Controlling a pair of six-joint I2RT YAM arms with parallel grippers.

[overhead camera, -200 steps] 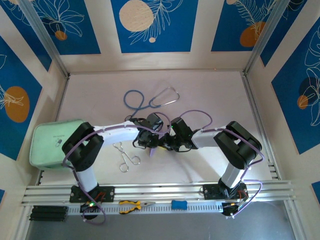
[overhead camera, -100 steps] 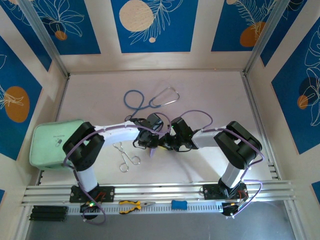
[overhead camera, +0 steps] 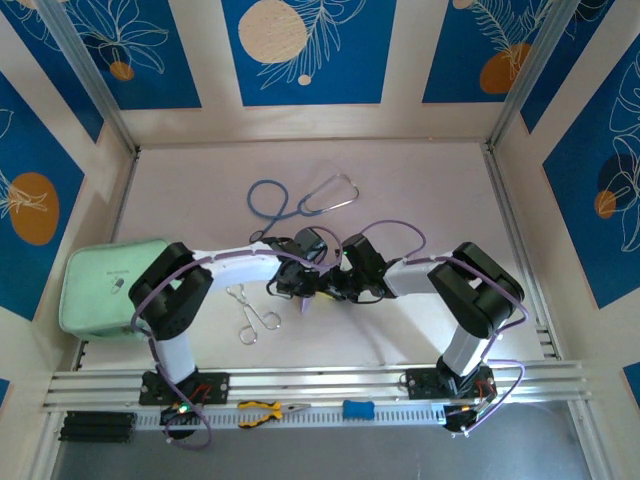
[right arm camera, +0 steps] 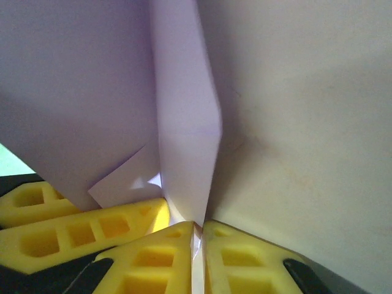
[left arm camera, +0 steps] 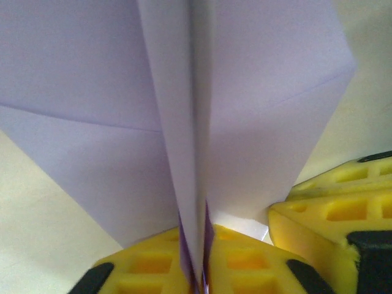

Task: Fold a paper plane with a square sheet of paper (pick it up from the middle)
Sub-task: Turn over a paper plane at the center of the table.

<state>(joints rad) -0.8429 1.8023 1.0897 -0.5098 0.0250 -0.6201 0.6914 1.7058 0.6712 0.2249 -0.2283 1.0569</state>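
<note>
The pale table (overhead camera: 430,190) lies inside blue-patterned walls. The left arm (overhead camera: 230,262) and the right arm (overhead camera: 440,275) reach in from their bases at the near edge and meet over the middle of the table. A mint-green pouch (overhead camera: 100,285) sits at the table's left edge, beside the left arm's elbow. Farther back, a stethoscope (overhead camera: 300,200) lies looped, well apart from the pouch. Metal forceps (overhead camera: 250,312) lie on the near side, just left of where the arms meet. On the front rail rest yellow-handled pliers (overhead camera: 270,409) and, beside them, a small blue object (overhead camera: 358,409) (too small to identify).

Between the wrists, the paper plane (overhead camera: 306,300) shows from above as a lilac sliver pointing toward the near edge. The left gripper (overhead camera: 297,282) and the right gripper (overhead camera: 335,285) sit close together on either side of it.

In the left wrist view, the left gripper's (left arm camera: 196,269) yellow fingers are pressed together on the plane's (left arm camera: 245,122) centre ridge, with flaps spreading to both sides. The right gripper's yellow finger (left arm camera: 331,214) is just beside it. In the right wrist view, the right gripper (right arm camera: 197,245) likewise pinches a folded edge of the lilac paper (right arm camera: 184,122), its jaws nearly touching.
</note>
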